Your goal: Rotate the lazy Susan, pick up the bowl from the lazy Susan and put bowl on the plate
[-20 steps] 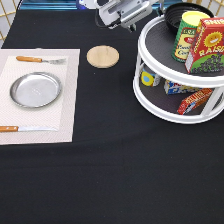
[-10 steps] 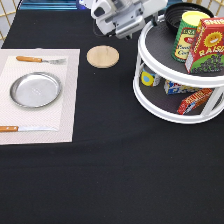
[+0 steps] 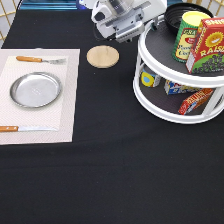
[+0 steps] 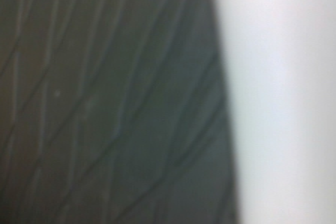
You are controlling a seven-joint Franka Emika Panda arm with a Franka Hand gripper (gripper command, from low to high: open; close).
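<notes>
Since earlier, the gripper [image 3: 161, 20] has come down left of the bowl [image 3: 186, 15] atop the lazy Susan [image 3: 150, 50]; finger state hidden. Wrist view shows only dark ribbing beside white.

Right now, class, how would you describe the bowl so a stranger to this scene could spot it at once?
Find the white two-tier lazy Susan at the exterior view's right. On its upper tier, toward the exterior view's top, sits the bowl, with the gripper to its left. It is shallow, round and glossy black, unlike the colourful can and box beside it.
</notes>
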